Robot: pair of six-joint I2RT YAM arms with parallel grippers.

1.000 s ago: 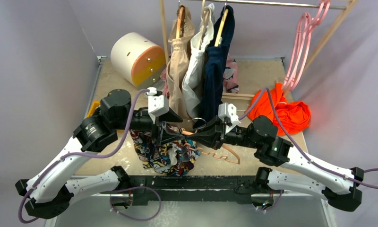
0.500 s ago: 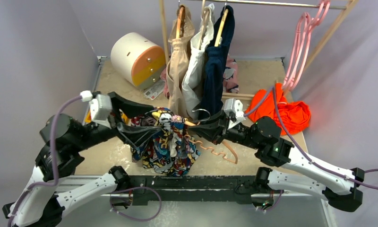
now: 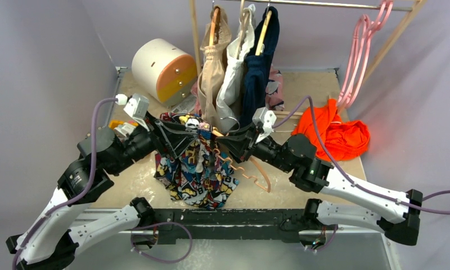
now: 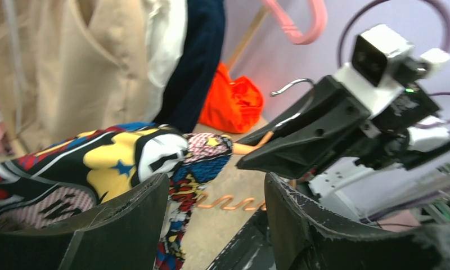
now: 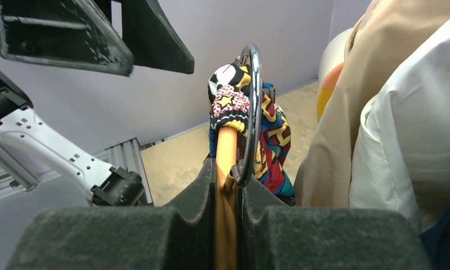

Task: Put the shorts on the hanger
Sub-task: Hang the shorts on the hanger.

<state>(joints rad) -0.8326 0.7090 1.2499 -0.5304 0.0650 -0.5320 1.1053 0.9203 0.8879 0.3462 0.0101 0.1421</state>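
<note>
Draping the shorts [image 3: 197, 171] over the hanger [image 5: 225, 169], clamped in the right fingers [image 5: 183, 225], appears underway; the left fingers [image 4: 121, 225], apart beside the hanger, should next grip the fabric.

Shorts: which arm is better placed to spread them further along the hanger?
Likely left: the left gripper is open beside the shorts draped over the hanger, while the right gripper is shut on the hanger by its hook, holding it up.

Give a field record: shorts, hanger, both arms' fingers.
shorts: bunched over hanger near its hook, rest hanging down
hanger: tilted, hook end raised
left fingers: open, beside shorts, gripping nothing
right fingers: shut on hanger neck
</note>
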